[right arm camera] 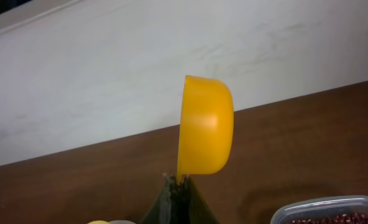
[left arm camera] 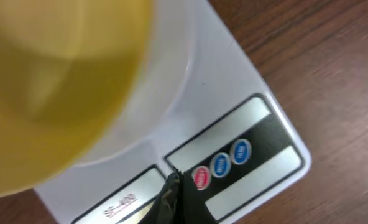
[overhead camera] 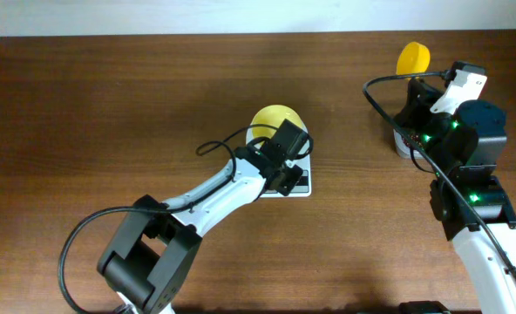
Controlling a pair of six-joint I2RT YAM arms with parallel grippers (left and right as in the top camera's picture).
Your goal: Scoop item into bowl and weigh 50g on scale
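Observation:
The pale-yellow bowl (overhead camera: 274,122) stands on the white scale (overhead camera: 298,185) at mid table; close up the bowl (left arm camera: 53,81) fills the upper left of the left wrist view. My left gripper (left arm camera: 173,180) is shut and empty, its tips on the scale's (left arm camera: 246,81) front panel beside the red button (left arm camera: 201,178). My right gripper (right arm camera: 181,182) is shut on the handle of the bright-yellow scoop (right arm camera: 204,124), held up at the far right (overhead camera: 412,58). Reddish-brown beans (right arm camera: 339,219) lie in a clear tub (right arm camera: 314,208) at the lower right of the right wrist view.
The tub is mostly hidden under the right arm in the overhead view (overhead camera: 401,143). A pale wall (right arm camera: 140,68) runs behind the table's far edge. Bare brown tabletop (overhead camera: 110,113) spreads to the left of the scale.

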